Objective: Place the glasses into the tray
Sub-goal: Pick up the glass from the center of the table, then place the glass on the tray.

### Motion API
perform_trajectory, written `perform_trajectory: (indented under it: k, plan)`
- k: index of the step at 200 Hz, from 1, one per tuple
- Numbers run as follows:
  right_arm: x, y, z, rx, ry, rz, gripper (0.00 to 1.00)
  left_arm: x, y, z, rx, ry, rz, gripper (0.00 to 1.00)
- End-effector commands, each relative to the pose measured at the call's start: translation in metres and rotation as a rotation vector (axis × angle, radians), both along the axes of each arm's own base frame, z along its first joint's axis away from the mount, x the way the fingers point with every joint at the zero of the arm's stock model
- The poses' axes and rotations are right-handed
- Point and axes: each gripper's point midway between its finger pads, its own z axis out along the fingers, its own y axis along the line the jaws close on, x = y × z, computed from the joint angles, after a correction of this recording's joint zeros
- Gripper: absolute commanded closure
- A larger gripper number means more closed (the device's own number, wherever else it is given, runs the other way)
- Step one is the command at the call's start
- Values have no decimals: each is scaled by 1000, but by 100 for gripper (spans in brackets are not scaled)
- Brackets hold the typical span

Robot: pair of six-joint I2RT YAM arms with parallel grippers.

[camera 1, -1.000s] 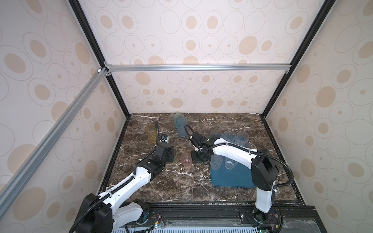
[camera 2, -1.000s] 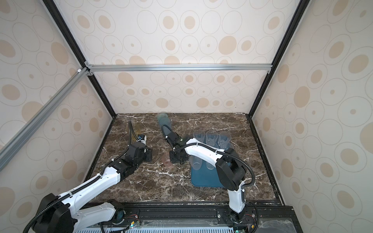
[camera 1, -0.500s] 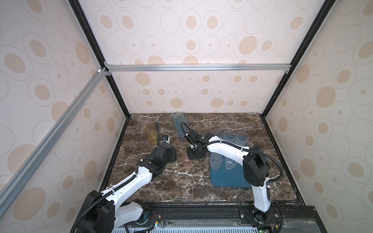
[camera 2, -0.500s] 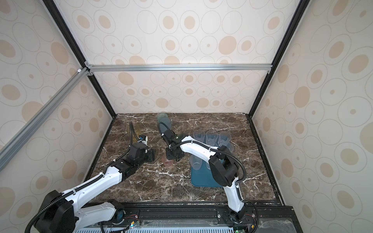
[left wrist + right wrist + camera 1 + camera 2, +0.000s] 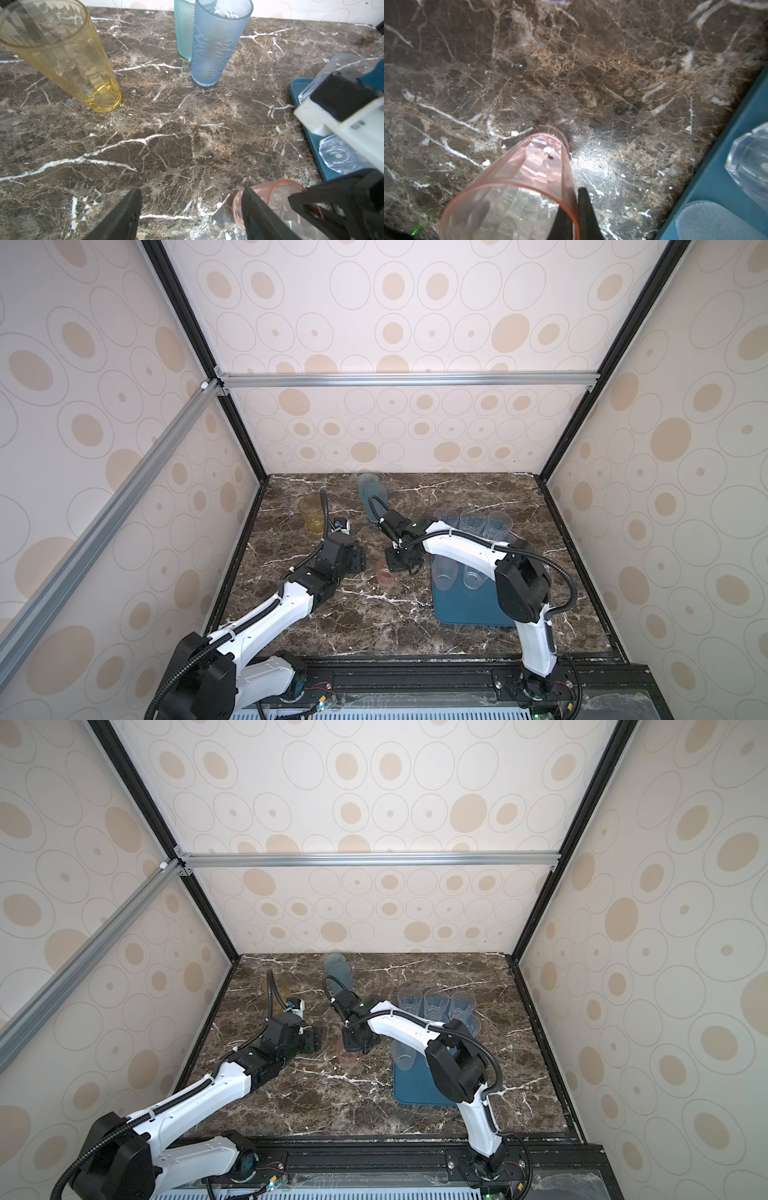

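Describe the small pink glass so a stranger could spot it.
Find the blue tray on the marble table. Just off its left edge, the pink glass stands on marble, rim pinched by the right gripper. Only it is pinkish; the other glasses are clear, blue or yellow.

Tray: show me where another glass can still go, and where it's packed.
Free: the tray's near strip, between the two nearer clear glasses and its front rim. Open marble lies nearward of the pink glass. Crowded: the tray's far end, where a cluster of clear glasses stands.
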Motion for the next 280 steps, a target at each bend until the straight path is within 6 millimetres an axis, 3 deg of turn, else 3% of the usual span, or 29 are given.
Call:
perform_trajectory:
  k: [1,21,40,68,89,123,165,214,280]
  plan:
    - [-3,-7,61,45,-80,13,95,8,6,49,10,-91,33,24]
    - [-8,-25,91,55,-110,5,95,10,9,76,26,-136,43,25]
    - [-12,-56,114,67,-125,-35,95,10,5,101,40,-195,41,25]
    - [-21,-116,135,53,-142,-137,95,8,-26,125,50,-256,-25,26]
    - [-31,-166,145,38,-157,-229,95,5,-61,128,37,-275,-107,26]
    - [-53,-249,141,-13,-136,-411,95,-10,-129,119,40,-305,-300,26]
    - [-77,-307,124,-103,-95,-572,97,-20,-175,94,29,-259,-443,26]
    - [-84,-340,95,-209,-53,-690,98,-19,-184,76,53,-245,-479,25]
    - [-57,-355,38,-170,-58,-798,98,-19,-175,48,93,-216,-453,25]
